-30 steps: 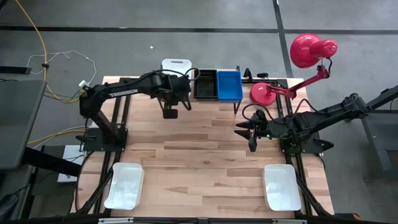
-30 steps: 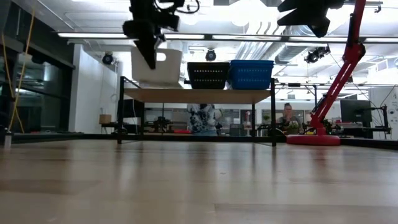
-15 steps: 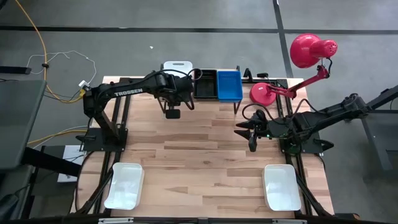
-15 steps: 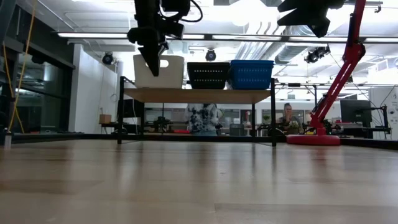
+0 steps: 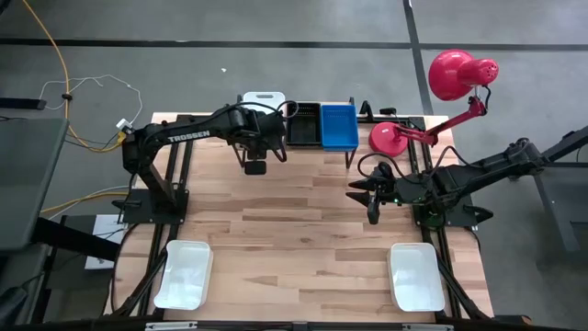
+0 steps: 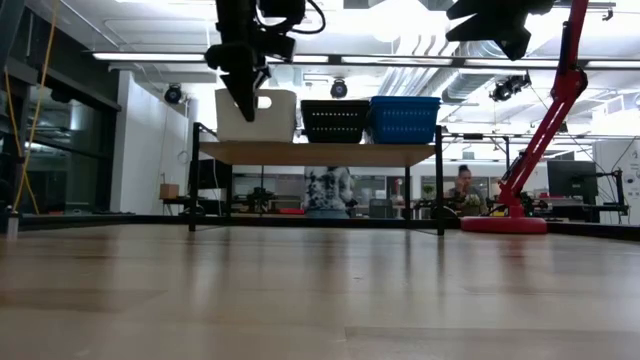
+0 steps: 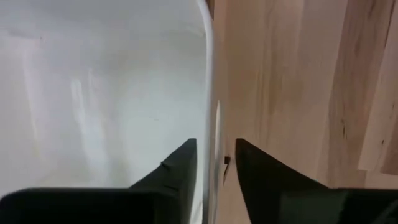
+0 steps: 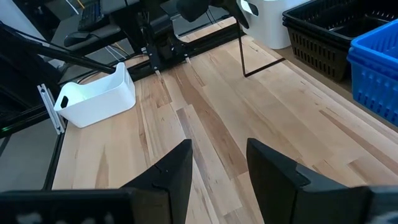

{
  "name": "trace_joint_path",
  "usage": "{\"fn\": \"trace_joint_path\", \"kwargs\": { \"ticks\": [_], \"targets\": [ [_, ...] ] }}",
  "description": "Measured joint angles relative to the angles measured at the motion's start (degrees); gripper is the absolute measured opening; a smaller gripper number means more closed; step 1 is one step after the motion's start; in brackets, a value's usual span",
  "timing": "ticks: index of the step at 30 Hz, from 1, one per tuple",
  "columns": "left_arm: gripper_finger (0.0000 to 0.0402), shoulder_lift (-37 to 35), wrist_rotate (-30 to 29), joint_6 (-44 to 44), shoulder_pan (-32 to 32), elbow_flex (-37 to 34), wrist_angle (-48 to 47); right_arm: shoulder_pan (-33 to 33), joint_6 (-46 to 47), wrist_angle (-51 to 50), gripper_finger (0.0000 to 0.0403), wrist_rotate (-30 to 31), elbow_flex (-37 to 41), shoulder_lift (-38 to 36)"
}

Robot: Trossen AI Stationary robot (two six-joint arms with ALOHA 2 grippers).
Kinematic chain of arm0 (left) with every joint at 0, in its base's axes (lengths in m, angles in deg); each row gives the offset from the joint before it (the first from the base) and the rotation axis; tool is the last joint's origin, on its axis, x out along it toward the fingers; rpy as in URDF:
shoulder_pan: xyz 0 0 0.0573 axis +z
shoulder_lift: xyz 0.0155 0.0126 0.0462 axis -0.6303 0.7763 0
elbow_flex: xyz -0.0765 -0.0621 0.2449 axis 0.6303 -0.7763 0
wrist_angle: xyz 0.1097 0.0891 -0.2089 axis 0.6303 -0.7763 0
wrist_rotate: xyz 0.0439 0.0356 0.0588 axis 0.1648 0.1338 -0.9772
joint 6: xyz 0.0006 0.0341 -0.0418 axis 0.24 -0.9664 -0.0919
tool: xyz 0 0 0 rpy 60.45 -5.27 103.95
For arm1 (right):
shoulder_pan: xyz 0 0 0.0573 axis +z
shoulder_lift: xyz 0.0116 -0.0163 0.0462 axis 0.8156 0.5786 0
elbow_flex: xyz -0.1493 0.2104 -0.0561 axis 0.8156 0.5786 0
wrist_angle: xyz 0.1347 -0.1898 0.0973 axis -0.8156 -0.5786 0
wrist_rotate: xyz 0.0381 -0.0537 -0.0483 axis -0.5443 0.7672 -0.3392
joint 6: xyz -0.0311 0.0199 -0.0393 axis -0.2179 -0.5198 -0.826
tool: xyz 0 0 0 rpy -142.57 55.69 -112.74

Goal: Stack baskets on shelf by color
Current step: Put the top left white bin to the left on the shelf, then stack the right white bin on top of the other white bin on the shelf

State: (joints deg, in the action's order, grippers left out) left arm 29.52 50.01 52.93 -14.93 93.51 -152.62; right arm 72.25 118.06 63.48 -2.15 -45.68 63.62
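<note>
on the far edge of the desk [image 5: 303, 221] stood the shelf [image 6: 320, 153], and three baskets sat in a row on its wooden top. the white basket [image 6: 262, 113] was at one end, the black basket [image 6: 335, 120] was in the middle, and the blue basket [image 6: 405, 119] was at the other end. black and blue touched side by side. from above, the black basket [image 5: 302, 125] and the blue basket [image 5: 339, 126] looked bare inside. the low view showed lines along the black and blue sides, but i could not tell how many were piled up.

the left gripper [image 5: 254, 166] hung at the near side of the white basket [image 5: 261, 97]. in the left wrist view the thin white wall [image 7: 208, 106] ran down into the narrow gap between its two fingers [image 7: 177, 168]. they were only a little apart, and i could not tell if they pinched the wall or had let go.

two more white baskets lay on the near part of the desk, one near the left corner [image 5: 184, 274] and one near the right corner [image 5: 415, 275]. both looked bare inside.

the right gripper [image 5: 372, 210] waited over the right side of the desk, its fingers [image 8: 171, 174] spread apart and holding nothing. a red lamp [image 5: 439, 92] stood beside the shelf.
</note>
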Motion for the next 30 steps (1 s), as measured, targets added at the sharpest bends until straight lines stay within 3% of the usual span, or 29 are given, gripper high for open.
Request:
{"fn": "trace_joint_path", "kwargs": {
  "ticks": [12, 18, 20, 25, 30],
  "targets": [
    [0.0186, 0.0, 2.18, 2.18, -0.24, 8.48, -4.93, 0.0, -0.28, 0.0, 0.0138, 0.55, 0.0, 0.01],
    [0.0197, -0.12, 2.46, 11.25, -0.63, 16.69, -11.67, 0.0, -0.42, 0.0, 0.0138, 0.6, 0.0, 0.0],
    [0.0197, -1.71, 5.31, 15.55, -0.73, 17.68, -11.43, 0.0, -0.43, 0.03, 0.0138, 0.61, 0.0, 0.01],
    [0.0194, -9.47, 12.01, 22.09, -4.38, 14.36, 2.09, 0.02, -0.45, 0.09, 0.0138, 1.39, 0.0, -0.01],
    [0.0191, -21.17, 10.52, 25.1, -11.96, 0.72, 26.8, 0.01, -0.45, 0.14, 0.0138, 3.59, 0.0, 0.02]
  ]
}}
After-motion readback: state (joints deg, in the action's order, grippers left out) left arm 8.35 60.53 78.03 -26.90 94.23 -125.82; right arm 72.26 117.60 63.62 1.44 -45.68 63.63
